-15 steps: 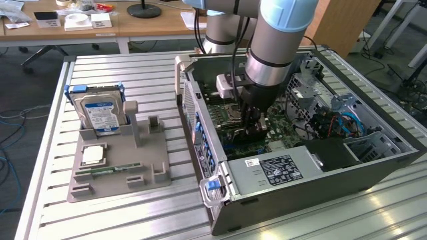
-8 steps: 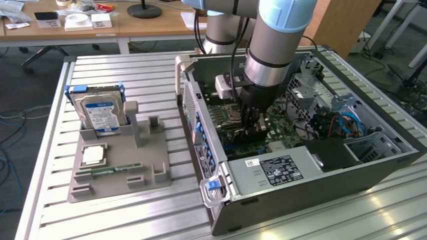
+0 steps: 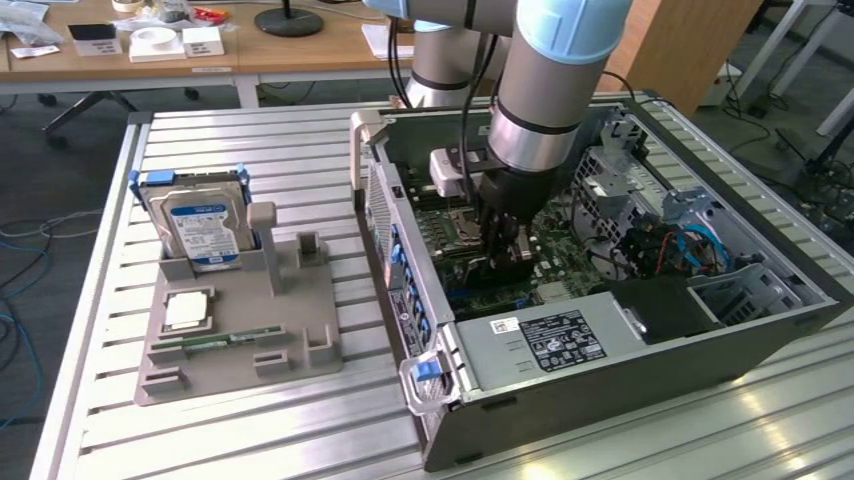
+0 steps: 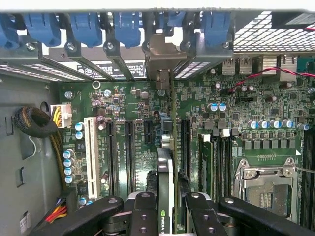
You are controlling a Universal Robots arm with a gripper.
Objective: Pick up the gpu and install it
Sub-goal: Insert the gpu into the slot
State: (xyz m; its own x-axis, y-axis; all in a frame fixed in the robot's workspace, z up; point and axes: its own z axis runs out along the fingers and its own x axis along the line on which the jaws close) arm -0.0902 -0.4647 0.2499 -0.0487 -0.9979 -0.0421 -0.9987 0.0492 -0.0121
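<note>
1. GPU, a thin black card seen edge-on with a silver bracket at its far end [image 4: 165, 172], stands upright over the green motherboard [image 4: 128, 105] inside the open grey computer case [image 3: 641, 370]. In the wrist view its bracket reaches the row of rear slot openings with blue clips [image 4: 83, 27].
2. Black two-fingered gripper [image 4: 167, 216] is closed on the card, one finger on each flat side; the card's lower edge lies along a black expansion slot [image 4: 186, 147], and whether it is seated cannot be told.
3. Around it on the board: more black slots and one white slot [image 4: 90, 152] on one side, upright memory sticks [image 4: 206, 162] and the silver CPU socket [image 4: 266, 184] on the other. A sleeved black cable bundle [image 4: 32, 123] and a red-black wire pair [image 4: 266, 73] lie clear of the card.
4. In the exterior view the grey robot arm [image 3: 547, 100] reaches down into the case and hides the card and part of the board beneath it; the gripper [image 3: 507, 255] shows only as a dark shape.
5. At the exterior view's left, well apart from the case, a grey parts holder [image 3: 234, 345] on the slatted metal table [image 3: 267, 150] carries a silver hard drive with a blue-white label [image 3: 200, 230], a square chip [image 3: 187, 310] and a thin green memory stick [image 3: 214, 342].
</note>
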